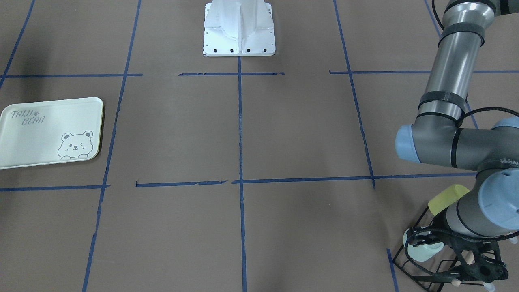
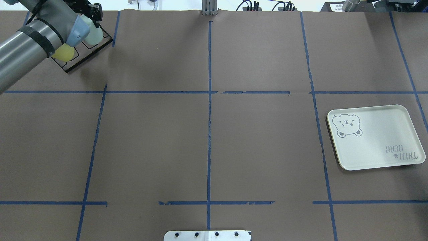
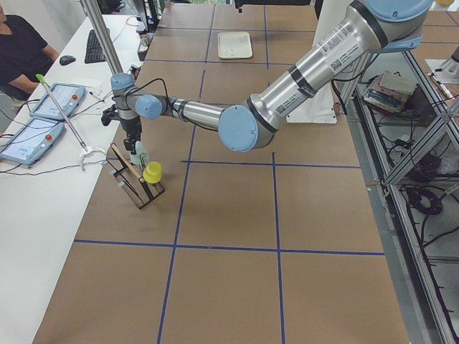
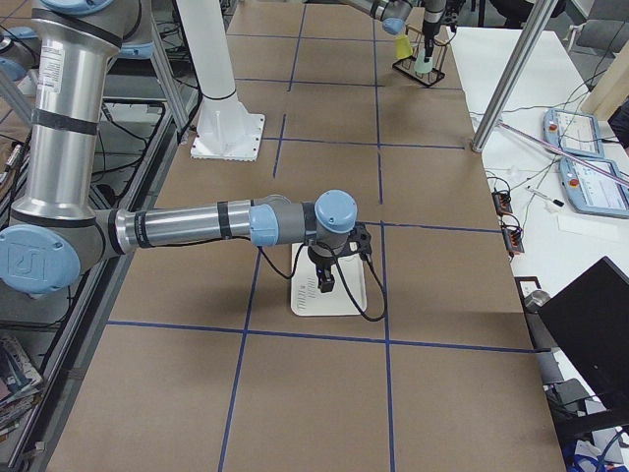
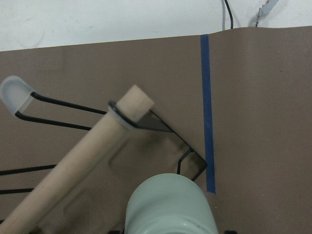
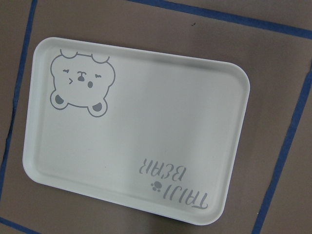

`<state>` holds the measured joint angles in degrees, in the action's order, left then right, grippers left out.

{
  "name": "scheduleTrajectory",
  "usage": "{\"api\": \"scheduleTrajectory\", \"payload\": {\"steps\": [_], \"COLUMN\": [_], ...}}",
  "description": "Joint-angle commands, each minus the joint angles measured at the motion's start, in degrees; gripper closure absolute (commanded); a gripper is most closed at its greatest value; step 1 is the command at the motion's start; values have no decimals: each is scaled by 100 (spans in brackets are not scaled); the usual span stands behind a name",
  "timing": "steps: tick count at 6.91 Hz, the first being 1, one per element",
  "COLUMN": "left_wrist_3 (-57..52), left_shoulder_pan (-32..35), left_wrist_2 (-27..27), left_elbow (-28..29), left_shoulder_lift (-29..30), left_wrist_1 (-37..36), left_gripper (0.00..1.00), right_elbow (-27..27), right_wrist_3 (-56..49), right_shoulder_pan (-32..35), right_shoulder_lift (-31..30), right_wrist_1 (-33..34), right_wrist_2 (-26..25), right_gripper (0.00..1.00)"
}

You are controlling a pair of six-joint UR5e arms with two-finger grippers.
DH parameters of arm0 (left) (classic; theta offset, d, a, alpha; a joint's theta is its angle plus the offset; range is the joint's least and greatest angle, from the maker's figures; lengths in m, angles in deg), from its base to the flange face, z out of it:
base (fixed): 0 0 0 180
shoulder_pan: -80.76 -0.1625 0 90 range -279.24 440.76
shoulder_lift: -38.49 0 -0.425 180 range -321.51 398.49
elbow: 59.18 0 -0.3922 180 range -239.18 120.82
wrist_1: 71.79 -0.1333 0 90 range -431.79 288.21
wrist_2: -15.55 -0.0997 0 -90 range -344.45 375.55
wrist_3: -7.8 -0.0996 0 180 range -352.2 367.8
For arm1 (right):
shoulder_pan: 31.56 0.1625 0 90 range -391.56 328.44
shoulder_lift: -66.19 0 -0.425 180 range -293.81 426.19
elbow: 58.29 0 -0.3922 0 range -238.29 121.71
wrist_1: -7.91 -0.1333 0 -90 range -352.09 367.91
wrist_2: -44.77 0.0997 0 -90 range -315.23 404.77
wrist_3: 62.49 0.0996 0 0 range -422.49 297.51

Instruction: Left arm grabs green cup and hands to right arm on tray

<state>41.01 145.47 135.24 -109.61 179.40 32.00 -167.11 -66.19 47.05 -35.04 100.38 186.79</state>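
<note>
The green cup (image 2: 93, 36) is a pale mint tumbler standing upside down on a black wire rack (image 2: 100, 45) at the far left corner. It also shows in the front view (image 1: 423, 250) and fills the bottom of the left wrist view (image 5: 170, 207). My left gripper (image 2: 92, 23) is right at this cup, with dark finger edges on either side of it. I cannot tell whether it grips the cup. The tray (image 2: 374, 140) lies flat and bare on the right. My right gripper (image 4: 324, 283) hovers well above the tray (image 6: 146, 136). I cannot tell whether it is open or shut.
A yellow-green cup (image 2: 63, 53) sits on the same rack beside the mint one, under my left forearm. The rack has a wooden dowel (image 5: 83, 165). The robot's white base plate (image 1: 239, 30) stands at the middle near edge. Blue tape lines cross the brown table.
</note>
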Motion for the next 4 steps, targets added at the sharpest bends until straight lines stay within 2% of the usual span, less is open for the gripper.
{"api": "scheduleTrajectory", "payload": {"steps": [1,2,4], "left_wrist_3": [-16,-16,62], "left_shoulder_pan": [311,462,612], "left_wrist_2": [105,385,563], "left_elbow": [-472,-1286,-1959], "left_shoulder_lift": [-20,-359,-565], "left_wrist_1": [-95,-401,-456], "left_gripper": [100,100,100], "right_elbow": [2,-7,2], "right_wrist_3": [0,0,9], "right_shoulder_pan": [-30,-47,-65], "right_shoulder_lift": [7,33,183], "right_wrist_1": [0,0,0], "right_wrist_2": [36,36,36], "right_gripper": [0,0,0]}}
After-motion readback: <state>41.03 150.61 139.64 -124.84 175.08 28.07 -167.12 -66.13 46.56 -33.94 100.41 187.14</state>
